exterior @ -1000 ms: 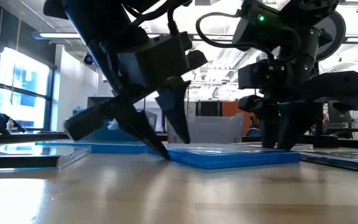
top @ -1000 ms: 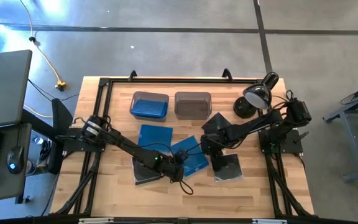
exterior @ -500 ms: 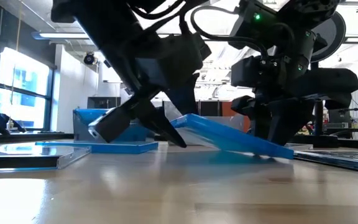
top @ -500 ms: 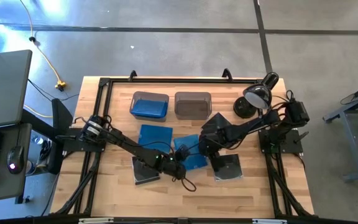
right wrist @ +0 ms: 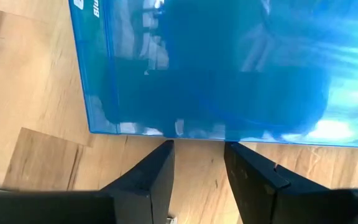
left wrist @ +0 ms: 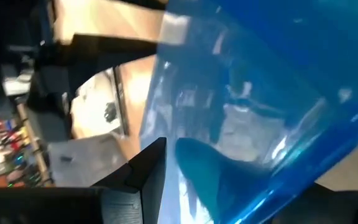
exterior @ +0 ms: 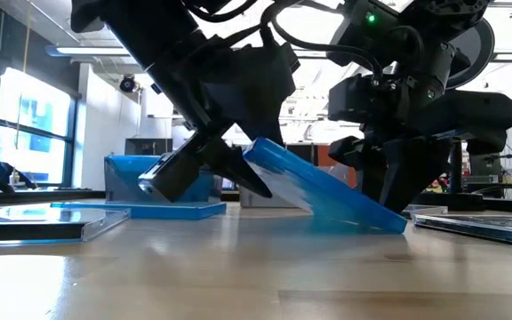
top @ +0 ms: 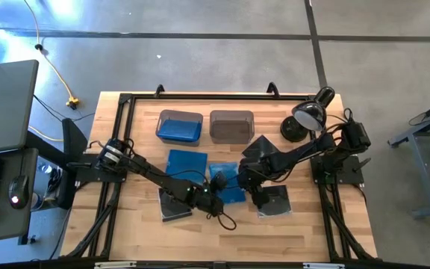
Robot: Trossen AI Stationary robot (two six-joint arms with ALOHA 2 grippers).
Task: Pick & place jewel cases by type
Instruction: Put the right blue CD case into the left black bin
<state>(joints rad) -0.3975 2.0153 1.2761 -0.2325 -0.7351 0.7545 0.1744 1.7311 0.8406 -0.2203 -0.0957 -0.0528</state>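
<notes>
From above, both dark arms meet over the middle of the wooden table (top: 297, 224), and their wrists cover only the edges of the blue jewel case (top: 228, 187) between them — most of the bright blue shows. The left gripper (top: 213, 200) sits at its near-left edge, the right gripper (top: 251, 188) at its right; how either set of fingers stands cannot be told from here. Another blue case (top: 185, 160) lies flat just to the left, a dark glossy case (top: 172, 208) is half covered by the left arm, and a second dark case (top: 275, 202) lies right of the right gripper. At the far side stand two translucent grey bins — the left bin (top: 179, 125) holding something blue, the right bin (top: 231, 125) beside it. At table height, the blue case (exterior: 327, 197) is tilted, left edge raised on the left gripper (exterior: 238, 178), right edge down on the wood by the right gripper (exterior: 389, 191). The left wrist view shows one dark finger (left wrist: 143, 171) against the case's clear blue plastic (left wrist: 241, 106); the other is hidden, so the grip cannot be judged. The right wrist view shows its fingers (right wrist: 160, 171) parted a little, empty, just short of the case's edge (right wrist: 210, 68).
</notes>
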